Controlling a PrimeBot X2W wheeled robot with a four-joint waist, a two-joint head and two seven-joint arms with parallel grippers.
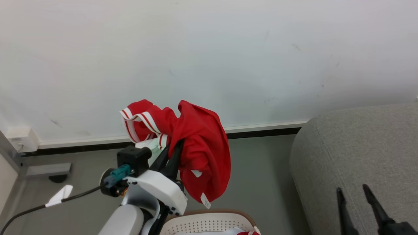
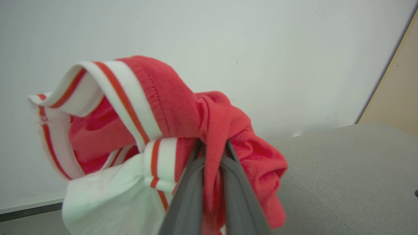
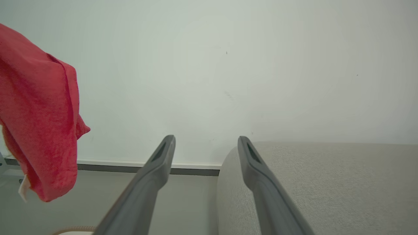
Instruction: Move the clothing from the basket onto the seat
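One red garment (image 1: pixel 202 153) hangs vertically from left jaws.

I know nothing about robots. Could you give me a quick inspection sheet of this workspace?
Surface: grey floor.
Job's things: red garment with white stripe trim held up clear of the white basket; other fabric lies in it; grey sofa at the robot's right.
Clutter: nothing seen.
Grippers: left gripper shut on the garment; right gripper open, near the sofa.
Cables: black cable with a white tag leads to the left arm.
Surroundings: white wall, dark baseboard, socket box low on the left.
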